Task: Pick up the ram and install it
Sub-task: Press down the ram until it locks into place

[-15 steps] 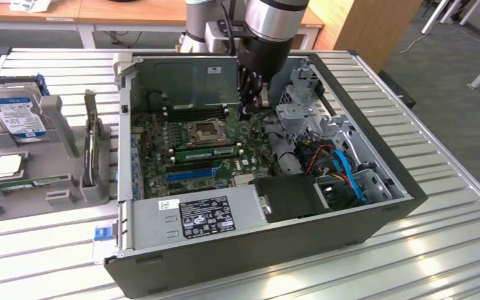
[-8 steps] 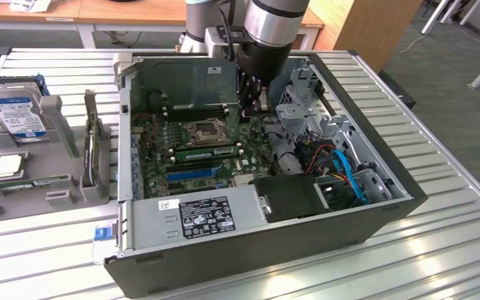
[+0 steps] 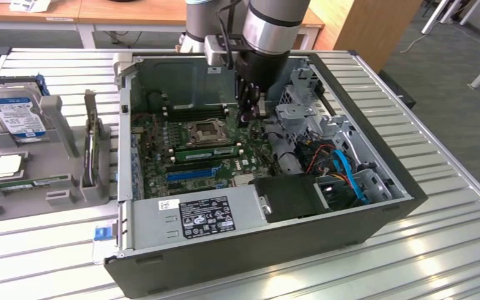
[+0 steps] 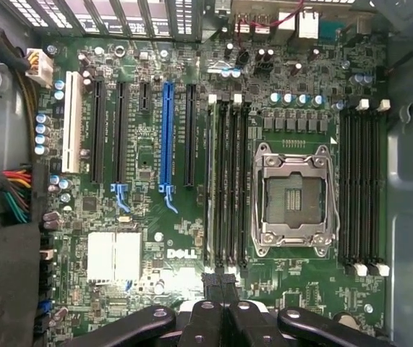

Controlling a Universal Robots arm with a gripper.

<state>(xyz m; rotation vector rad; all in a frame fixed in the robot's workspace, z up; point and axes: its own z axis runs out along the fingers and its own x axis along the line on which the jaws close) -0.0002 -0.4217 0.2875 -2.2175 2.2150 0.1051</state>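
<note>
Case (image 3: 265, 262): open, lying on the slatted table (image 3: 457, 250)
Ram (image 3: 209, 152): standing in a memory slot just beside the processor socket (image 3: 204, 132)
Gripper (image 3: 252, 112): above that slot's end on the exterior view's right, fingers pressed together, nothing between them

Shiny ribbed metal table (image 3: 40, 250)

Green board, dark case, striped silver counter

The motherboard (image 4: 148, 210) is green, with one blue slot (image 4: 166, 137), one white slot (image 4: 71, 123), black memory slots (image 4: 362, 181) tipped white and a silver socket frame (image 4: 293, 191). The tool (image 4: 220, 278) is black. The case (image 3: 265, 262) is dark grey, its cables (image 3: 350, 175) many-coloured. The counter (image 3: 449, 250) is ribbed silver, and the hard drive (image 3: 10, 109) carries a blue-and-white label.
</note>
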